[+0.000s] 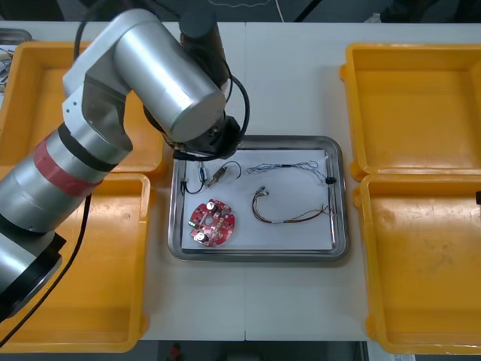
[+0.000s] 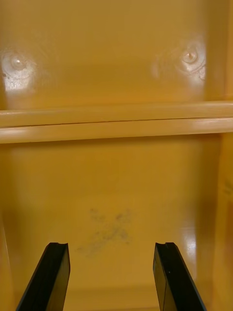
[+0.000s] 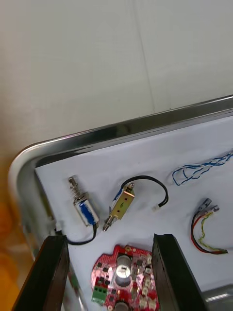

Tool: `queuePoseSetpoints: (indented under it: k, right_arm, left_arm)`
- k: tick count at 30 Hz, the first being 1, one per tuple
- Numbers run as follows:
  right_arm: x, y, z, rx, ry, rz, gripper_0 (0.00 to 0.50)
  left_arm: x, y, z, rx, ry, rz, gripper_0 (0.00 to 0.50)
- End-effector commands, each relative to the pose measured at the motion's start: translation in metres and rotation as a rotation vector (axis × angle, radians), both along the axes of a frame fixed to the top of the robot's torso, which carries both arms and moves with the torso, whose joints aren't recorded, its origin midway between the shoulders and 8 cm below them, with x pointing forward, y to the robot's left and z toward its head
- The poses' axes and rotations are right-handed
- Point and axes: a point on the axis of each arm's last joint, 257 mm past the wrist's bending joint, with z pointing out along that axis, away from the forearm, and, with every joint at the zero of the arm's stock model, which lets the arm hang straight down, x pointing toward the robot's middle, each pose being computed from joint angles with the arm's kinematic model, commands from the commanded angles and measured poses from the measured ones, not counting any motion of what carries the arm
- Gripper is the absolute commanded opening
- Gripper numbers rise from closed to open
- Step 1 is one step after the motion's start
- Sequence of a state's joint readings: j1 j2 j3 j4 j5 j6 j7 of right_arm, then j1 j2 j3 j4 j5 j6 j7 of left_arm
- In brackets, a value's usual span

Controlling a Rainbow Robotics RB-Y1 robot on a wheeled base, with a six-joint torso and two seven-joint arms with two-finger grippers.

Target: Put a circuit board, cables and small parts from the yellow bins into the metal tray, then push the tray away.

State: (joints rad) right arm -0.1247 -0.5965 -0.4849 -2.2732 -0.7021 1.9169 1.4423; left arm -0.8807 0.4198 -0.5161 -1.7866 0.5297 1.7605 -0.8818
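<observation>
In the metal tray (image 1: 340, 226), which sits between the yellow bins (image 1: 421, 98) at the middle of the table (image 1: 293, 75), the load looks complete; a round red circuit board (image 1: 211, 222) lies at its near left, a twisted blue and white cable (image 1: 289, 167) along its far side, a red and yellow cable (image 1: 293, 212) near its right end, and small metal parts (image 3: 85, 210) on black leads towards its far left corner, just beyond the board.

By count: one circuit board; two cables; two small metal parts, one with a blue body and one brass-coloured (image 3: 121, 204), lying side by side and apart; one tray with a white liner; four bins, two at each side. What shows of the bin floors is bare, though the left arm covers part of the two left ones; so I judge the filling done.

What is left is the push; the tray is not yet shoved away from the robot.

The left gripper (image 3: 110, 240) hangs over the tray's left end, its claw spread wide and holding nothing, the board's edge seen between the fingers below; it seems well placed to work against the tray. The right gripper (image 2: 111, 245) waits over the bare floor of a right-hand bin, its claw likewise spread and empty.
</observation>
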Motion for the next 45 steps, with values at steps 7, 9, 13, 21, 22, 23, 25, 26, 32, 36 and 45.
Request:
queuePoseSetpoints:
  k: [7,9,13,21,22,23,25,26,32,36,45]
  right_arm:
    - [-0.005,0.01,-0.003,0.002,0.005,0.023,0.5]
    - [-0.005,0.01,-0.003,0.002,0.005,0.023,0.5]
    - [-0.005,0.01,-0.003,0.002,0.005,0.023,0.5]
    - [-0.008,0.013,-0.01,0.011,0.022,0.027,0.5]
    - [-0.008,0.013,-0.01,0.012,0.022,0.027,0.5]
    - [-0.007,0.013,-0.01,0.012,0.021,0.028,0.5]
    - [-0.007,0.011,-0.009,0.006,0.02,0.024,0.5]
    - [-0.007,0.012,-0.008,0.004,0.022,0.027,0.5]
    - [-0.004,0.01,0.0,-0.027,0.014,0.051,0.5]
    - [-0.002,0.023,0.009,-0.033,0.002,0.117,0.5]
    - [-0.015,0.075,0.013,-0.1,0.021,0.337,0.5]
  left_arm:
    - [-0.015,0.073,0.067,-0.044,-0.033,0.001,0.5]
    - [-0.017,0.091,0.075,-0.052,-0.051,0.002,0.5]
    - [-0.021,0.119,0.082,-0.038,-0.072,-0.001,0.5]
    - [-0.041,0.195,0.078,-0.016,-0.059,0.047,0.5]
    - [-0.042,0.2,0.078,-0.015,-0.058,0.055,0.5]
    - [-0.045,0.208,0.077,-0.011,-0.055,0.062,0.5]
    - [-0.049,0.22,0.076,-0.003,-0.05,0.079,0.5]
    - [-0.052,0.227,0.075,-0.001,-0.048,0.088,0.5]
    - [-0.066,0.256,0.067,0.023,-0.031,0.099,0.5]
    - [-0.077,0.269,0.059,-0.003,-0.008,0.121,0.5]
    - [-0.105,0.29,0.043,-0.011,0.046,0.142,0.5]
